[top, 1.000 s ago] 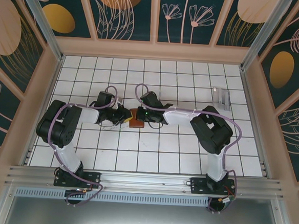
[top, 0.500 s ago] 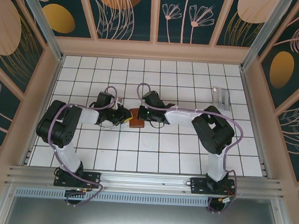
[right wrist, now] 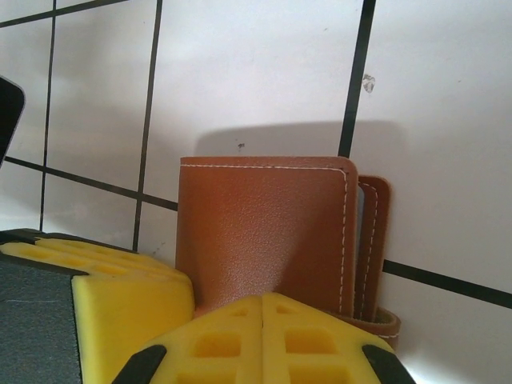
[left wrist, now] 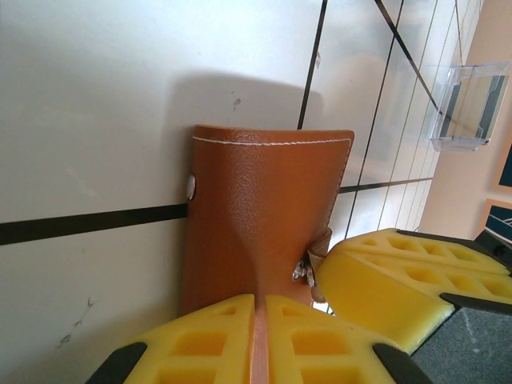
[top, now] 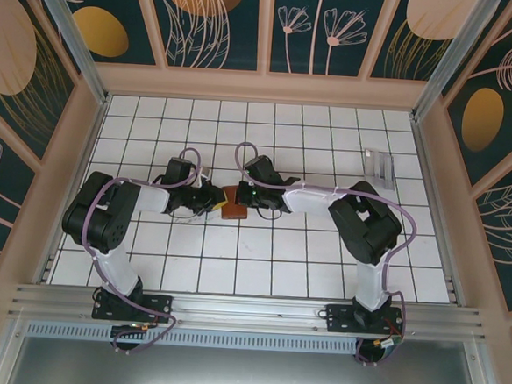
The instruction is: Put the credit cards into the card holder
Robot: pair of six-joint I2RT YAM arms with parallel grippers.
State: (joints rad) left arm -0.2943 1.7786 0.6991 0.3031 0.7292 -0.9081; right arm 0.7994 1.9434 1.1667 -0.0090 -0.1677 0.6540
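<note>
So, barely started: the wallet (top: pixel 233 207) sits at the centre of the table (top: pixel 321 267), left gripper (left wrist: pixel 258 336) pinching its edge from 9 o'clock, right gripper (right wrist: pixel 262 336) fully closed against it from 3 o'clock, cards (top: pixel 377 163) untouched in a clear stand (top: pixel 387 177) at 2 o'clock.

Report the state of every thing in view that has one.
card holder, folded, gripped at its edge.
left gripper, jaws shut on the card holder.
right gripper, jaws shut at the card holder's edge; whether it grips is unclear.
credit cards, at the table's far right, outside the card holder, untouched.
</note>
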